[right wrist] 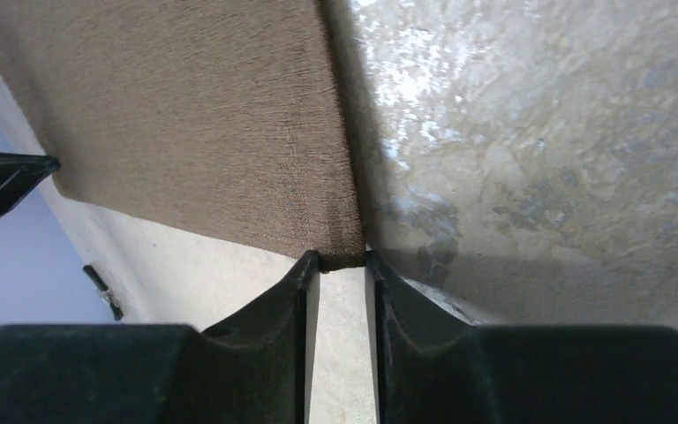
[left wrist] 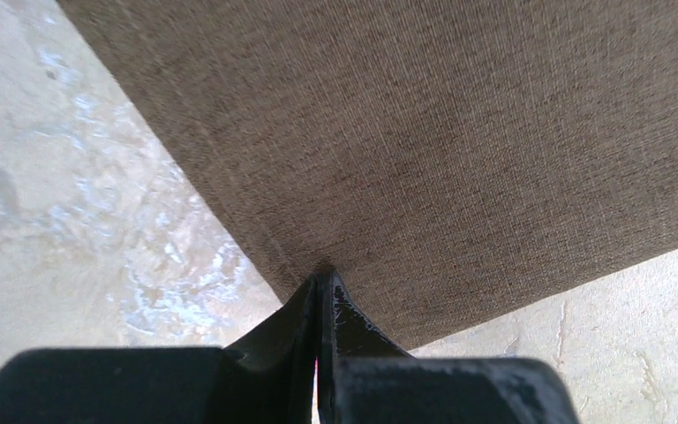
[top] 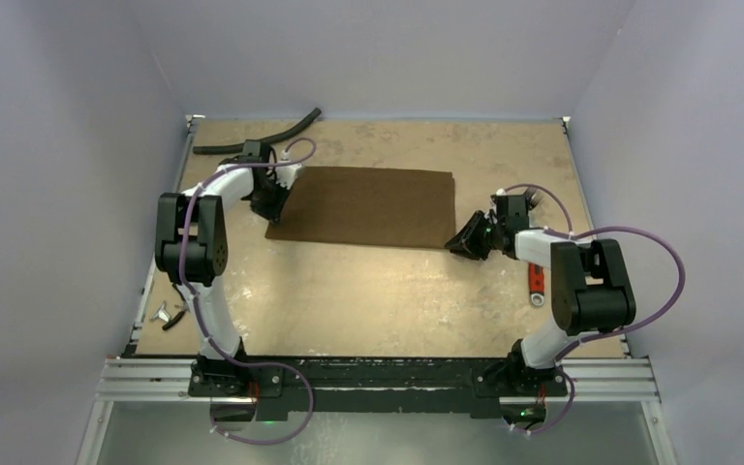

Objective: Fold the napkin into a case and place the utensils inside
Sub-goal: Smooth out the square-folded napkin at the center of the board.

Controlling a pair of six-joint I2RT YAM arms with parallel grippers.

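The worktop (top: 368,300) is a pale, mottled board, scuffed and faintly glossy, so I expect cloth to slide on it rather than catch. The napkin (top: 363,205) lies flat and open on the far half, between the two arms. It is a brown rectangle of thin, matte, fine-ribbed weave with straight edges.

I judge the step in hand to be taking hold for the first fold. The left fingers (left wrist: 296,318) are pressed fully together on the napkin's left edge, close to its near corner, with cloth pinched at their tips. The right fingers (right wrist: 287,300) stand a narrow gap apart, and the near right corner sits just at their tips; it is held there. I want that corner deeper between them before folding, because a bite on the very tip would likely slip under tension. After that I would lift both sides together, low and level, so the crease runs straight.

A black hose (top: 215,148) curves along the far left corner, apart from the napkin. Small dark pieces at the near left edge are probably the utensils (top: 168,315), though they are too small to be sure. A slim reddish piece (top: 536,281) lies beside the right arm.
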